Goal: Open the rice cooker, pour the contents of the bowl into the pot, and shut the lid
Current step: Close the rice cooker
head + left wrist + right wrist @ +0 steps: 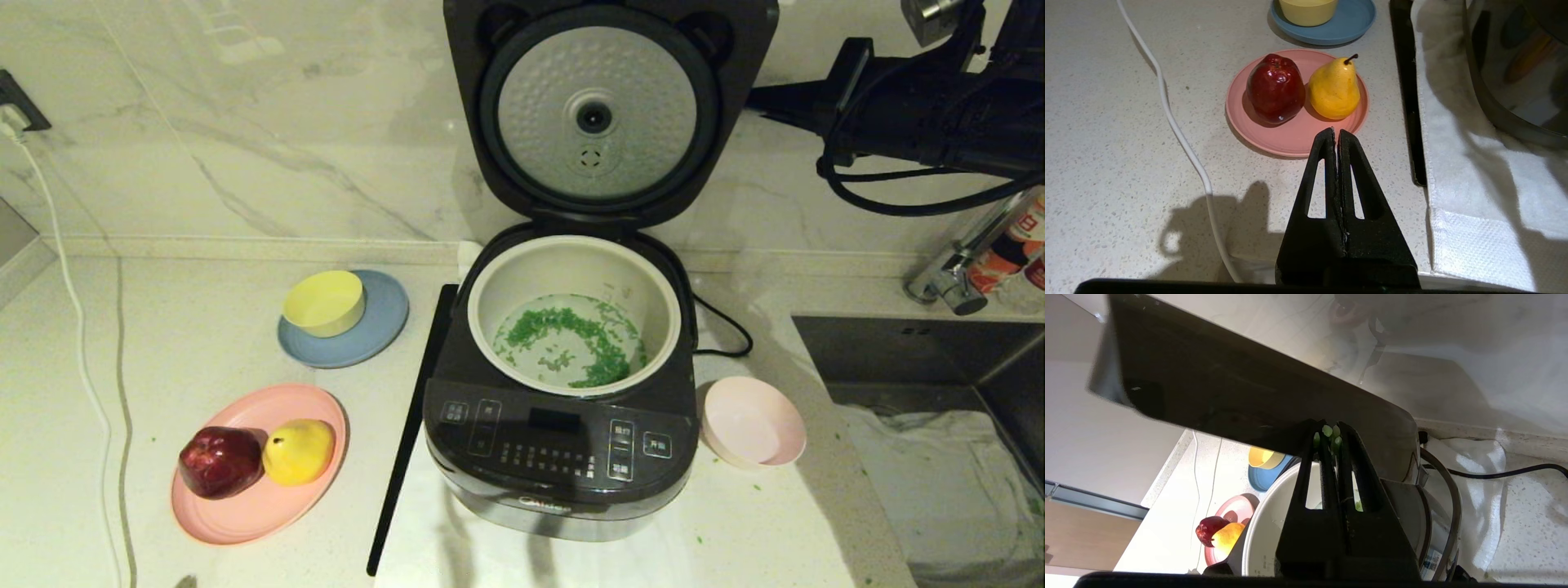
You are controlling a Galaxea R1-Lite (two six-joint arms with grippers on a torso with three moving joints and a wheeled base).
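Matte black right arm (pixel 922 114), looped black cable; grippers — black triangular fingers (pixel 1316 179), slotted cut-outs, green flecks on right fingertips (pixel 1327 430).

A pale speckled counter (pixel 204 327) meets a white marble wall (pixel 245 122) at the far side; a steel sink (pixel 939 392) and faucet (pixel 963 269) sit right.

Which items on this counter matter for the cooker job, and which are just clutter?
Job items: rice cooker, open lid, pot holding the green contents, emptied bowl, right gripper by the lid.

Clutter: yellow bowl, blue plate, pink plate, apple, pear.
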